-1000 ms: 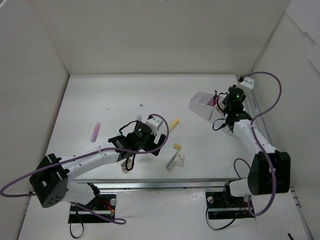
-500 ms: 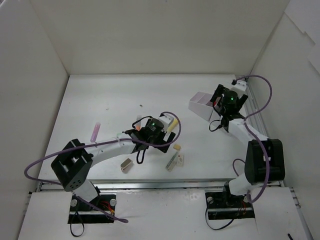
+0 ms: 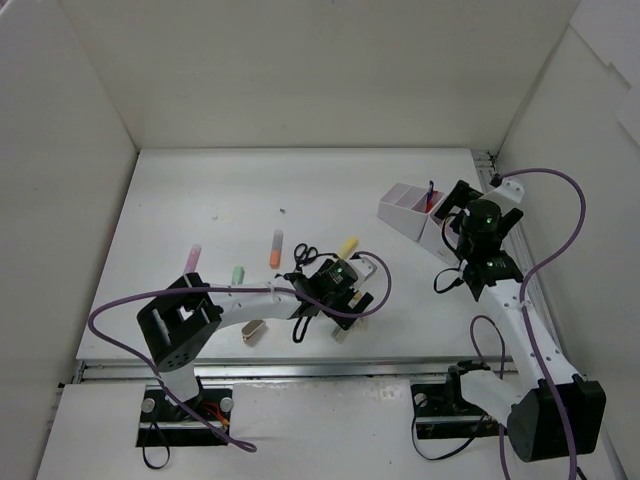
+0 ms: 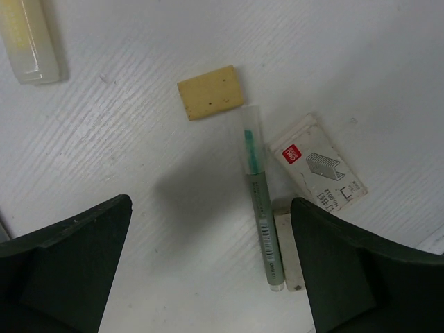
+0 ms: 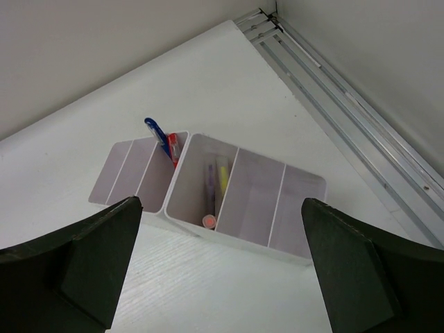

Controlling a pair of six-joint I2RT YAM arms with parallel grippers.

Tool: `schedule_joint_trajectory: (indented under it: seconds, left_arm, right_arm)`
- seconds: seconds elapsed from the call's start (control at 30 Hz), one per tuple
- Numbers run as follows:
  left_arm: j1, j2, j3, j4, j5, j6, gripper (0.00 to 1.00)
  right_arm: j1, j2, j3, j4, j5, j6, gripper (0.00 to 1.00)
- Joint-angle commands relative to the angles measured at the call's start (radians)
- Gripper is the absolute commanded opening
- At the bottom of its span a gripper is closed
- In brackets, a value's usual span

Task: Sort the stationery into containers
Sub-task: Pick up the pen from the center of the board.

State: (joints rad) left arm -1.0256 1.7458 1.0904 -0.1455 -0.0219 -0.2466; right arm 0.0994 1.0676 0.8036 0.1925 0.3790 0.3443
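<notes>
My left gripper hangs open over the table. A grey-green pen lies just inside its right finger. Around the pen lie a beige eraser, a white eraser and a small staple box. My right gripper is open and empty above the white containers. One compartment holds a purple and a yellow marker. Another holds blue and red pens. Black scissors and an orange marker lie on the table.
A yellow marker, a pale-green marker, a pink marker and a small block lie on the table's left half. A metal rail runs along the right edge behind the containers. White walls enclose the table.
My right gripper has opened over the containers and pulled back slightly. The left arm has swung right to the pen and erasers, uncovering the scissors, orange marker and green marker.
</notes>
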Motion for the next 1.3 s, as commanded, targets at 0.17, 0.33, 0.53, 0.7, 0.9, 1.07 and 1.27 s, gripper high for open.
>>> schedule_joint_trajectory:
  seconds: [0.17, 0.33, 0.53, 0.7, 0.9, 1.07, 1.27]
  left_arm:
    - [-0.005, -0.005, 0.014, -0.022, -0.092, -0.051, 0.87]
    - [-0.028, 0.053, 0.072, -0.048, -0.099, -0.036, 0.85]
    - [-0.057, 0.092, 0.097, -0.080, -0.098, -0.023, 0.79]
    - [-0.057, 0.112, 0.100, -0.114, -0.095, -0.040, 0.37]
    - [-0.057, 0.077, 0.086, -0.111, -0.131, -0.042, 0.14]
    - [-0.057, 0.026, 0.097, -0.095, -0.184, -0.019, 0.00]
    - [-0.028, -0.176, 0.031, -0.013, -0.211, 0.032, 0.00]
  right_arm:
    - [0.008, -0.112, -0.038, -0.062, 0.017, 0.044, 0.98]
    - [0.005, -0.106, -0.040, -0.062, 0.012, 0.044, 0.98]
    - [0.006, -0.113, -0.055, -0.070, 0.015, 0.053, 0.98]
    - [0.008, -0.149, -0.078, -0.074, -0.011, 0.068, 0.98]
    - [0.010, -0.187, -0.089, -0.085, -0.116, 0.078, 0.98]
    - [0.011, -0.181, -0.124, -0.001, -0.357, 0.081, 0.98]
    - [0.011, -0.124, -0.153, 0.090, -0.606, 0.124, 0.98]
